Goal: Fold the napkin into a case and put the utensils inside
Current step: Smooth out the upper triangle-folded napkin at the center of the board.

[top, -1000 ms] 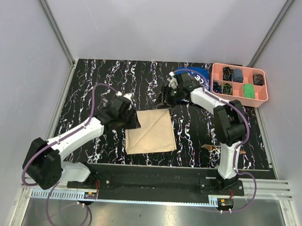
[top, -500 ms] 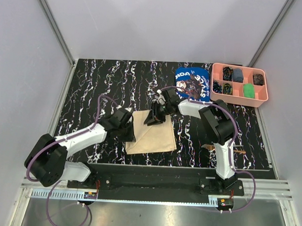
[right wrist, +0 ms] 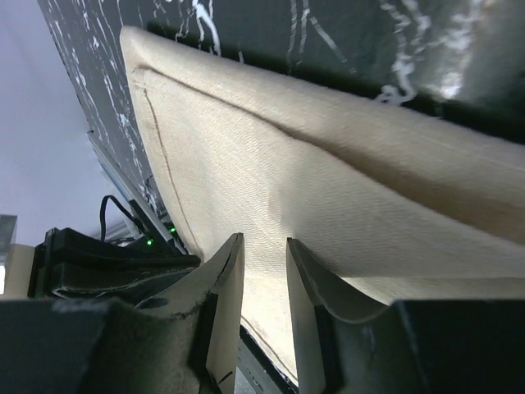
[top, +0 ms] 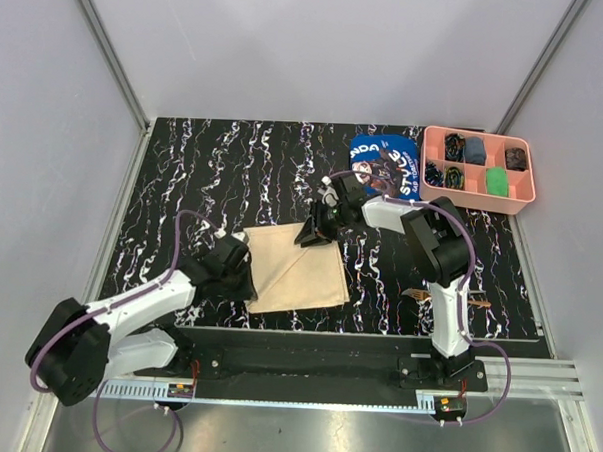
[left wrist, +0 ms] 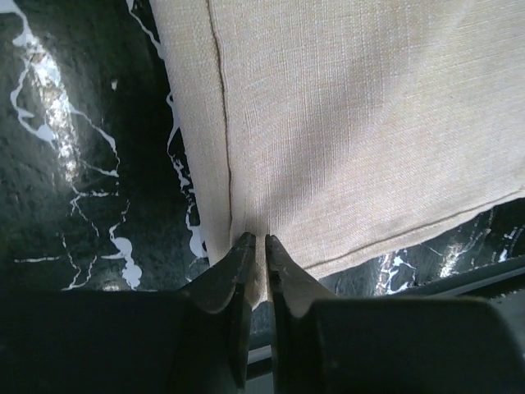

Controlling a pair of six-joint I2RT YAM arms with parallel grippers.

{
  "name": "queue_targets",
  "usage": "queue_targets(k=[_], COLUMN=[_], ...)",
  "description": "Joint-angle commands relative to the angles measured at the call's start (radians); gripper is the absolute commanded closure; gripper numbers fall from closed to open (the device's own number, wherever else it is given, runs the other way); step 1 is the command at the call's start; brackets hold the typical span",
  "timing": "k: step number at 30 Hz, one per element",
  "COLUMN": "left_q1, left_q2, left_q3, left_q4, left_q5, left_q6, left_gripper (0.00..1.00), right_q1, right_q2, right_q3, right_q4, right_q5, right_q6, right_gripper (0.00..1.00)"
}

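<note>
**Top view.** The napkin (top: 298, 271) lies on the bench (top: 184, 171) just ahead of the arm bases, a slanted oblong. The left tool (top: 245, 282) is at its near-left edge and the right tool (top: 311, 233) at its far-right corner. With the tools at opposite ends, an uneven pull would likely skew the cloth and leave the fold crooked. The blue cloth (top: 382, 167) and the tray (top: 479, 166) sit clear of the napkin at the far right, so a snag there seems unlikely.

**Left wrist.** The left tool (left wrist: 256, 245) is closed on the napkin (left wrist: 353, 123), pinching its near edge just beside the hem seam. From the fingertips the cloth spreads away and lies flat on the bench (left wrist: 74, 164). The bite looks shallow — a quick lift or drag could pull the hem out. If the cloth is layered here, the pinch may hold only the top layer, and the layers would then part.

**Right wrist.** The right tool (right wrist: 261, 263) has its fingers a little apart with the napkin (right wrist: 328, 189) showing in the gap. I cannot tell whether they clamp it or only straddle it. Ahead of the tool the cloth rises in a long ridge off the bench (right wrist: 246, 25). If nothing is pinched, that ridge would likely drop once the arm moves — and the fold would go with it.
</note>
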Motion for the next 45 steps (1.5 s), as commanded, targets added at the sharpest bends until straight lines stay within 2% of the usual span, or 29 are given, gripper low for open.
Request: queue_targets(k=[1,5,9,13,19,21,27,33,36,37,40,42,44,45], left_q1=[-0.005,-0.007,-0.005,-0.005,-0.005,-0.005,-0.007,-0.008,-0.008,-0.008,-0.002,0.031,0.083,0.155], left_q2=[-0.086,-0.147,-0.194,-0.140,-0.100,-0.082,-0.072,-0.091,-0.149,-0.166,-0.207,-0.198,-0.183,-0.174], left_q3=[-0.030,-0.024,0.016,0.033,0.001,-0.019,-0.071,-0.053,-0.021,-0.008,0.097,0.154,0.237,0.260], left_q4=[-0.022,-0.031,-0.086,-0.146,-0.140,-0.137,-0.082,-0.051,-0.090,-0.101,-0.175,-0.224,-0.255,-0.279], left_q5=[0.014,0.045,0.005,-0.029,-0.046,-0.079,-0.055,0.010,-0.003,-0.009,-0.079,-0.131,-0.173,-0.180], left_q6=[-0.049,-0.072,-0.084,-0.106,-0.138,-0.145,-0.167,-0.149,-0.138,-0.138,-0.132,-0.112,-0.072,-0.064], left_gripper=[0.84,0.82,0.76,0.73,0.73,0.76,0.87,0.88,0.75,0.61,0.45,0.41,0.39,0.38], right_q1=[-0.030,-0.045,-0.048,-0.050,-0.065,-0.073,-0.094,-0.094,-0.096,-0.096,-0.094,-0.091,-0.076,-0.065], right_q2=[0.009,0.001,-0.020,-0.024,-0.002,0.010,0.050,0.081,0.064,0.056,0.029,-0.005,-0.034,-0.068], right_q3=[0.032,0.065,0.073,0.072,0.067,0.068,0.088,0.137,0.157,0.168,0.202,0.217,0.230,0.240], right_q4=[-0.027,-0.078,-0.110,-0.113,-0.112,-0.113,-0.119,-0.147,-0.181,-0.196,-0.274,-0.340,-0.382,-0.435], right_q5=[0.013,0.031,0.049,0.048,0.052,0.056,0.065,0.057,0.078,0.091,0.144,0.192,0.283,0.327], right_q6=[-0.053,-0.084,-0.105,-0.108,-0.116,-0.127,-0.156,-0.177,-0.197,-0.205,-0.248,-0.274,-0.297,-0.306], right_gripper=[0.64,0.64,0.64,0.64,0.64,0.64,0.64,0.64,0.63,0.63,0.61,0.59,0.50,0.47])
